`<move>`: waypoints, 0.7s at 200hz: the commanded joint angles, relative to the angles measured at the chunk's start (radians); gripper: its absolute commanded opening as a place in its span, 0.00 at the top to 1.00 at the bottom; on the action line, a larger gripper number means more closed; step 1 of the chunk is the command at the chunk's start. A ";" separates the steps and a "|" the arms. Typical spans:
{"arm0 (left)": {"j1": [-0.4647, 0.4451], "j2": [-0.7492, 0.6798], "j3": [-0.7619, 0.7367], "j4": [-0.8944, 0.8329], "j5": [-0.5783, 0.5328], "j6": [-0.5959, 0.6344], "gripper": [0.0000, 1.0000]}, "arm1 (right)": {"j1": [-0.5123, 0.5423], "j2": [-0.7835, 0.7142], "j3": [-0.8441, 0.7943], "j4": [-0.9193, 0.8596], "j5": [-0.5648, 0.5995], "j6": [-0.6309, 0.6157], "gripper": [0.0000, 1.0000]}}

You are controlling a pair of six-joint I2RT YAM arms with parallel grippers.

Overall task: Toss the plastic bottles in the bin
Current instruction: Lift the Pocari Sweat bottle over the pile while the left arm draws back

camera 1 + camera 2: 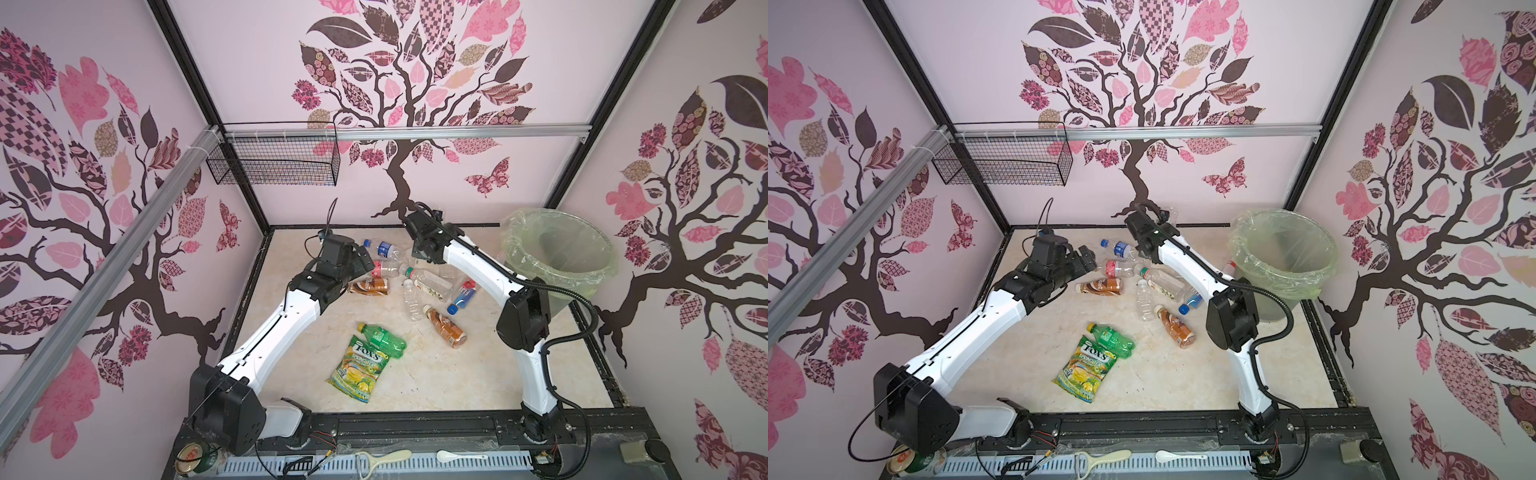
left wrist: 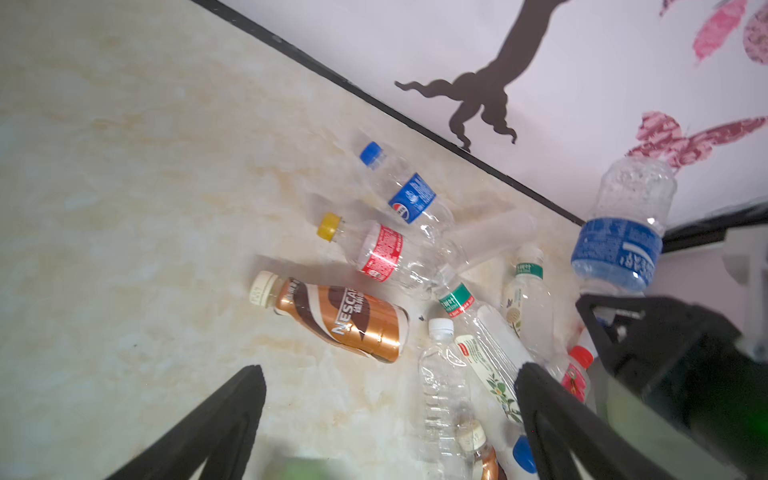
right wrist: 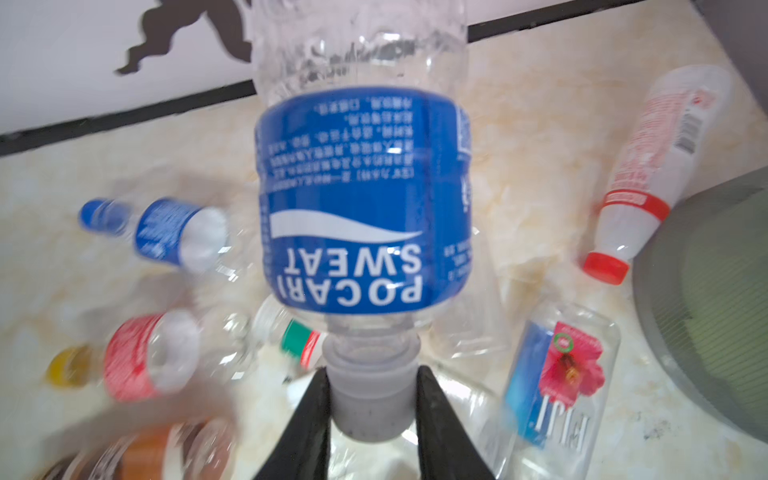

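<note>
Your right gripper (image 3: pixel 372 401) is clamped on the grey cap of a clear blue-labelled bottle (image 3: pixel 365 195). It holds that bottle raised off the table (image 1: pixel 457 374) near the back wall, with the bottle's base pointing away from the jaws. Your left gripper (image 2: pixel 390 372) is spread wide and holds nothing, hovering over the loose bottles (image 1: pixel 432 286) that lie between the two arms. Among them you can see a brown coffee bottle (image 2: pixel 345 320) and a red-labelled bottle (image 2: pixel 380 253). Nearer the front, a green bottle (image 1: pixel 382 338) lies against a candy bag (image 1: pixel 360 368). The bin (image 1: pixel 513 253) stands in the far right corner, and a red-capped bottle (image 3: pixel 648 166) lies just beside it.
</note>
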 commanded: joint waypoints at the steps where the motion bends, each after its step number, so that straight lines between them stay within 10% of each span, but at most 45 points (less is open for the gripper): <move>1: 0.045 -0.041 -0.042 -0.071 0.005 -0.101 0.02 | 0.055 -0.076 -0.033 -0.002 -0.082 -0.025 0.83; 75: 0.210 -0.116 -0.179 -0.106 0.152 -0.314 0.02 | 0.152 -0.280 -0.428 0.244 -0.444 -0.189 0.86; 140: 0.223 -0.169 -0.293 -0.081 0.217 -0.339 0.01 | 0.165 -0.382 -0.615 0.307 -0.521 -0.426 0.86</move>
